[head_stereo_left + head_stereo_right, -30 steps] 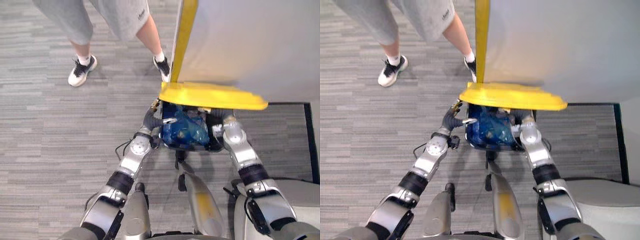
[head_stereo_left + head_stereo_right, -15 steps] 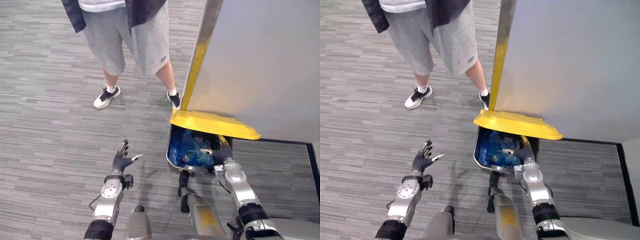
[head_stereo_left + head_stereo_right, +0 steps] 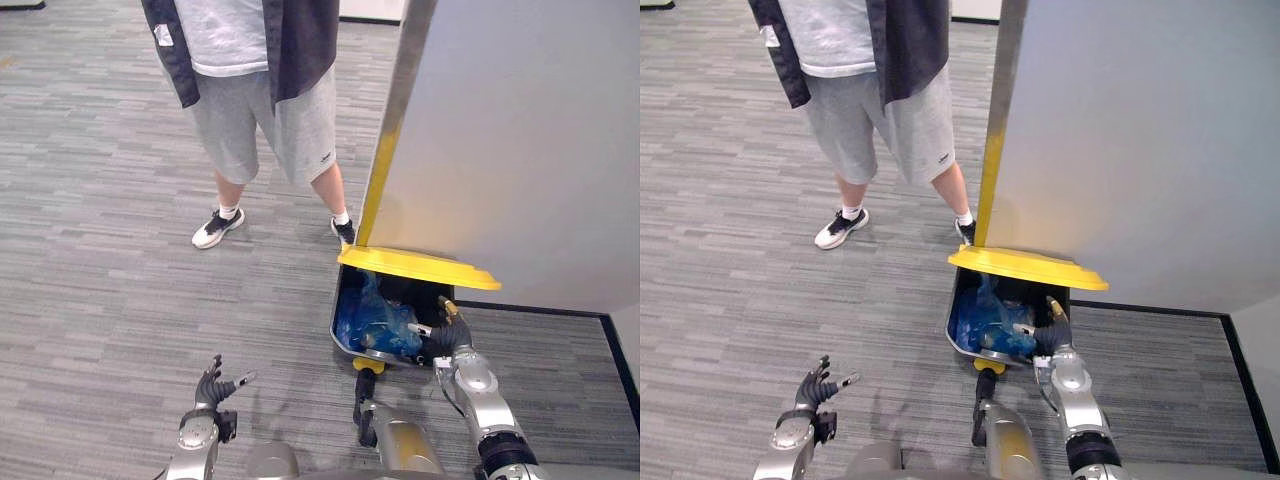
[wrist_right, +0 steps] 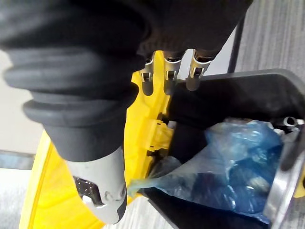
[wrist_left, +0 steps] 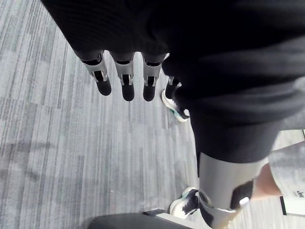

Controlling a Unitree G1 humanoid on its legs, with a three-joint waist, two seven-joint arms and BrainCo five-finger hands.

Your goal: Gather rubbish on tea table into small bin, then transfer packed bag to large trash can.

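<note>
Resting inside the large trash can (image 3: pixel 372 354), beneath its propped-up yellow lid (image 3: pixel 420 266), the blue bag (image 3: pixel 375 315) looks delivered. The right hand (image 3: pixel 445 338) hovers at the rim, fingers straight, holding nothing. The left hand (image 3: pixel 210 390), near left, is spread and empty. A person (image 3: pixel 255 90) stands far left.

A yellow lid (image 3: pixel 420 266) overhangs the trash can (image 3: pixel 425 296), a blue bag (image 3: pixel 368 316) half fills it, and a person (image 3: pixel 260 110) stands nearby.
</note>
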